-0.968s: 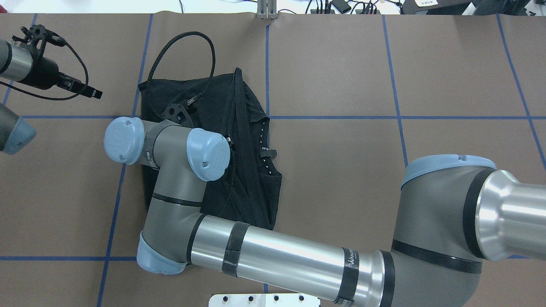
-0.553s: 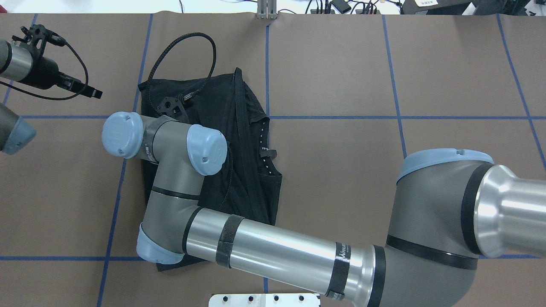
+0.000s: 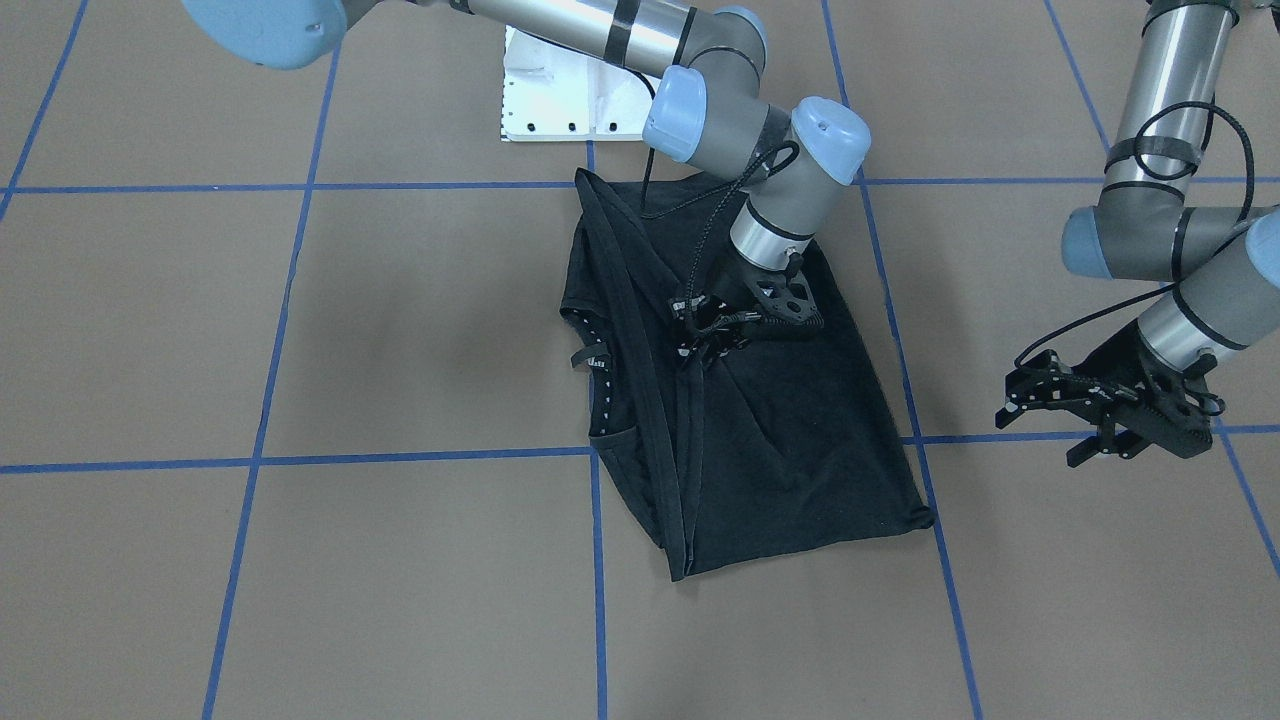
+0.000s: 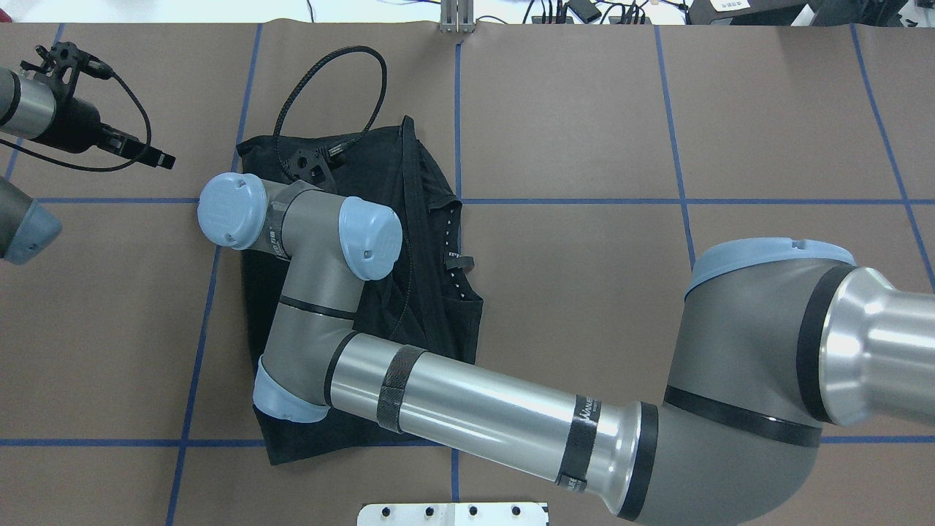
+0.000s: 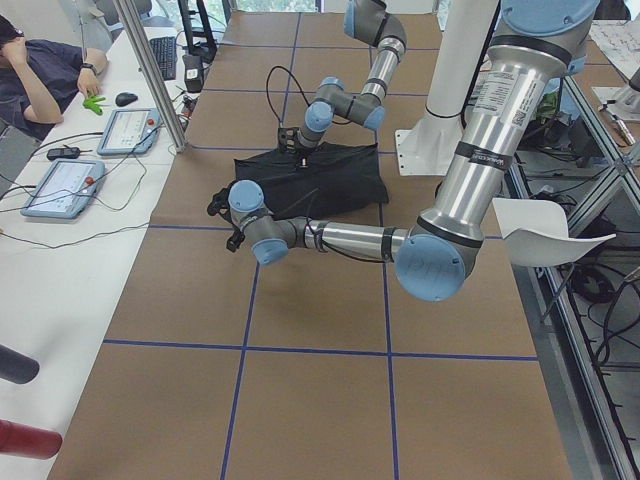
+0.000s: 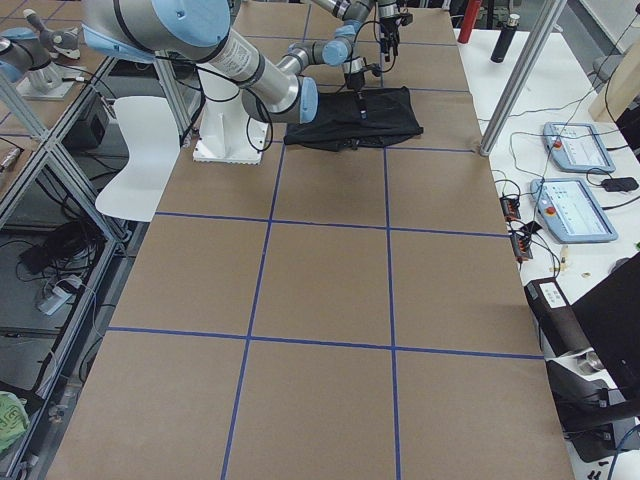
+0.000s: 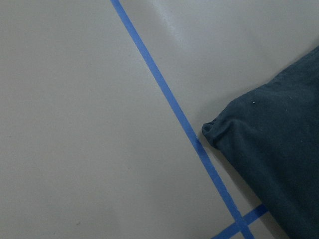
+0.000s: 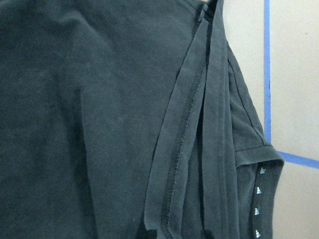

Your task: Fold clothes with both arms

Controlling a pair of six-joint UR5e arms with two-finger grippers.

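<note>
Black T-shirt (image 3: 790,430) lies folded on the surface (image 3: 300,330), plain black side up, directly under the right end effector (image 3: 705,340). The folded shape is roughly a rectangle. A long doubled hem strip (image 8: 184,149) runs lengthwise just beside that end effector, on the side away from the left arm (image 3: 1150,130). Past the strip, the neck label (image 4: 459,260) with a row of small white marks sits at the shirt's edge. Creases fan out in the cloth from the end effector's tips.

Right end effector points down with its tips right at the cloth. It is black on black, but the jaws are part open. The right wrist view shows mostly cloth. The right arm (image 4: 475,409) reaches across the shirt from the white base plate (image 4: 453,513) and covers the shirt's middle in the overhead view. A black cable (image 4: 343,49) loops off its wrist beyond the shirt's far edge.

Left end effector (image 4: 157,155) hovers over bare surface, well apart from the shirt and aimed toward it, holding nothing. Its jaws are wide open. Below it, in the left wrist view, a corner of the shirt lies right up against a blue tape line (image 7: 164,84). More tape lines grid the brown surface.

Off the surface's far side, a seated person (image 5: 40,70) is at a white side table with two tablets (image 5: 60,187).
</note>
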